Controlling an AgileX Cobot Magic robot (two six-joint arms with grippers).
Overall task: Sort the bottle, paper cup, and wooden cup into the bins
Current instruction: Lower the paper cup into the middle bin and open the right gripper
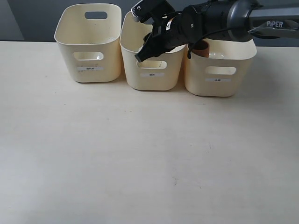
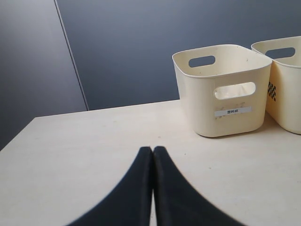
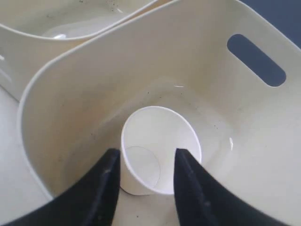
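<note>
Three cream bins stand in a row at the back: left bin (image 1: pixel 88 42), middle bin (image 1: pixel 156 80), right bin (image 1: pixel 219 70). My right gripper (image 1: pixel 144 52) hangs over the middle bin, open. In the right wrist view its fingers (image 3: pixel 146 153) flank the white paper cup (image 3: pixel 157 141), which rests on the floor of that bin (image 3: pixel 70 117). The dark brown wooden cup (image 1: pixel 202 48) shows inside the right bin. The bottle is not clearly visible. My left gripper (image 2: pixel 153 149) is shut and empty, low over the table, facing the left bin (image 2: pixel 225 99).
The pale table (image 1: pixel 140 158) stretches in front of the bins. A dark wall (image 2: pixel 141 47) stands behind them. The right arm (image 1: pixel 233 18) crosses above the right bin. In the left wrist view, part of the middle bin (image 2: pixel 287 94) shows beside the left one.
</note>
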